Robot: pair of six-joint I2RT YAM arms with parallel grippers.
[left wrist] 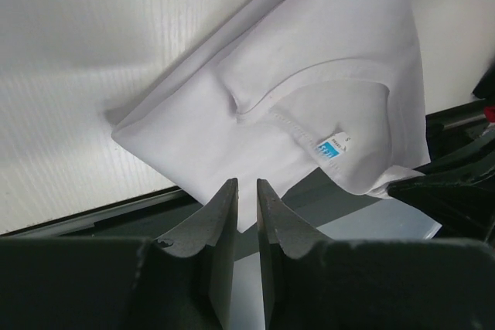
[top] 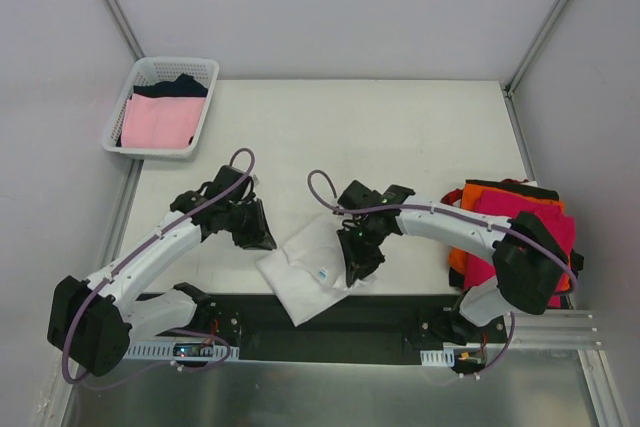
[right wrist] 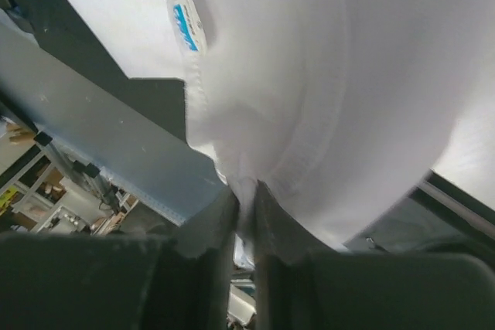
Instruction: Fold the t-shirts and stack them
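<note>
- Grey walls stand around a white desk [top: 400,137], and I am looking down on it from above.
- One white t-shirt [top: 305,282] lies at 6 o'clock on the desk. It looks loosely bunched up, and one corner hangs over the near edge.
- The right tool [right wrist: 246,191] is pressed together on the white t-shirt, with a bit of the cloth pinched in it.
- The left tool [left wrist: 247,185] is just beside the shirt, at its 9 o'clock side. Its two fingers are almost together with a thin gap, and nothing is between them.
- At 3 o'clock there is a pile. A magenta-red shirt [top: 525,232] is on top, with an orange shirt [top: 458,259] and a black shirt [top: 500,187] peeking out under it.
- At 10 o'clock, off the desk corner, a white basket [top: 205,107] holds a pink shirt [top: 158,119] and a dark shirt [top: 178,87].
- I think the white shirt still needs to be spread out and folded.
- I cannot tell if the pile at 3 o'clock is folded neatly or waiting its turn. If it is waiting, most of the job is left.
</note>
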